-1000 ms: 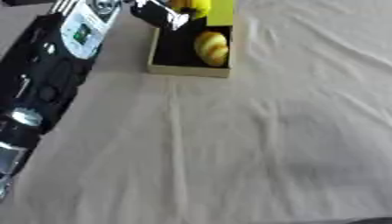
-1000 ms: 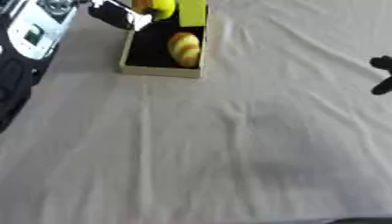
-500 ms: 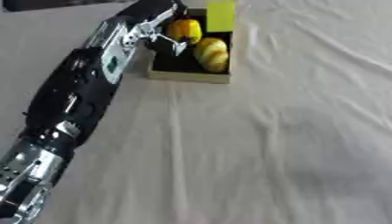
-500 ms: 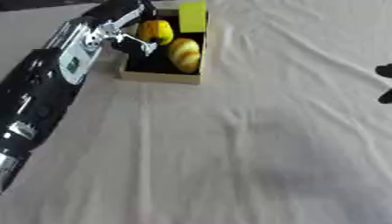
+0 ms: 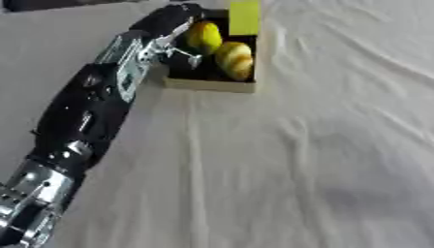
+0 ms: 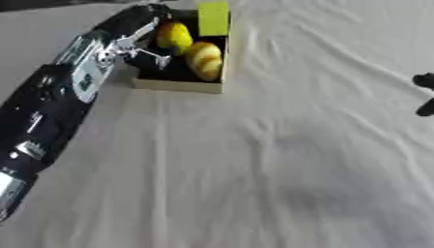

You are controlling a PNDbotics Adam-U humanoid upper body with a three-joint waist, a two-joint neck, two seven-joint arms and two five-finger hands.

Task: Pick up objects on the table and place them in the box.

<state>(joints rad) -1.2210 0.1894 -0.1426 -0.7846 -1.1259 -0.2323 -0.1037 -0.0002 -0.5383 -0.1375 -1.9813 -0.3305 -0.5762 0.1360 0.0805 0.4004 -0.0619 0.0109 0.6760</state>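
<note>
Box (image 5: 212,83) sits at the far left-centre of the table (image 5: 297,184), a shallow pale-walled tray with a dark inside and a yellow-green flap (image 5: 244,17) standing up at its far edge. A yellow round fruit and a striped bread roll lie in it: the fruit toward the far left corner, the roll (image 5: 235,59) just right of it and nearer, the two touching or nearly so. Left hand (image 5: 172,22) reaches over the box's left wall from the near left, black fingers extended over the far-left corner beside the fruit; whether it grips anything cannot be told, fingers too blurred. Left arm (image 5: 89,106) runs diagonally from the lower-left corner up to the box, covering the table's left strip. Near wall of the box faces a wide stretch of wrinkled white cloth (image 6: 280,160), open across the middle, right and near side. Right hand (image 6: 424,92) shows only as a dark shape at the right edge in the right eye view, well apart from the box; its fingers can't be made out.
</note>
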